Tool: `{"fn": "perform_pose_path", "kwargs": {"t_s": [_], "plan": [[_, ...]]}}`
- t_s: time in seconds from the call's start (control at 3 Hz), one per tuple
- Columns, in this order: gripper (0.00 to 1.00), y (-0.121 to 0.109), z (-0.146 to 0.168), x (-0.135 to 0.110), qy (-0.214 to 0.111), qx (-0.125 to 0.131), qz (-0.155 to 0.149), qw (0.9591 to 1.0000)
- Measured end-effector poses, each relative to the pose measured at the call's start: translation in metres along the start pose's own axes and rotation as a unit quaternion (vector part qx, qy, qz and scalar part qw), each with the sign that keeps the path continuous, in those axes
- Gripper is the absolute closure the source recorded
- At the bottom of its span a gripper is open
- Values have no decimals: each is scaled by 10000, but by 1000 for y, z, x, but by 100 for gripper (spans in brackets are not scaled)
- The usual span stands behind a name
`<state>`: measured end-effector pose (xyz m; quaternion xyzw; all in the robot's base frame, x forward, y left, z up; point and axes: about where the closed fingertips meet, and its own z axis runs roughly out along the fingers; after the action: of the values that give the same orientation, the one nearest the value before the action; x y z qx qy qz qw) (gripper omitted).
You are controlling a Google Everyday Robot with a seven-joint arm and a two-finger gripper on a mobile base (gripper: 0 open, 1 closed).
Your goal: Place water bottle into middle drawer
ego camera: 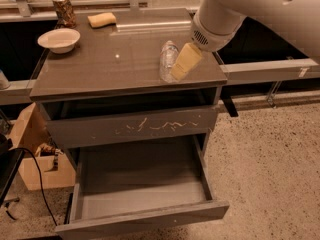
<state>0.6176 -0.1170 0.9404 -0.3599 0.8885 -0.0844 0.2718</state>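
Camera view: we are looking down on a grey drawer cabinet whose tabletop (100, 69) is carrying several things. The water bottle (168, 59), clear plastic with a ribbed body, is sitting near the right front part of the tabletop; we cannot tell whether it is standing upright or leaning. The end effector (180, 69), tan-coloured at the end of a thick white arm (215, 24), is reaching down from the upper right and is hovering above the bottle's right side. We cannot tell whether the end effector is released, clenched, or grasping the bottle.

At the far left of the tabletop a white bowl (59, 39) is resting, with a patterned drink can (64, 10) standing just behind it and a tan sponge (101, 19) lying near the back edge.

Below the tabletop, the drawer with pale scratches (135, 126) across its front is sitting slightly pulled out. Beneath it the middle drawer (142, 204) is hanging wide open, showing its smooth grey inside, well apart from the bottle.

A cardboard box (30, 154) is sitting on the speckled floor (270, 164) to the left of the cabinet, with a black cable (40, 184) trailing in front of it.
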Motion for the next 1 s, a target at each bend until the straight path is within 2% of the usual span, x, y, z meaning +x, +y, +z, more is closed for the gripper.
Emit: {"fn": "perform_pose_path", "kwargs": {"t_s": [0.33,0.67,1.0], "plan": [[0,-2,13,-4,172,154,488,9985],[0,-2,26,-11,270,241,1017,9942],[0,-2,45,-19,327,344,1536,9870]]}}
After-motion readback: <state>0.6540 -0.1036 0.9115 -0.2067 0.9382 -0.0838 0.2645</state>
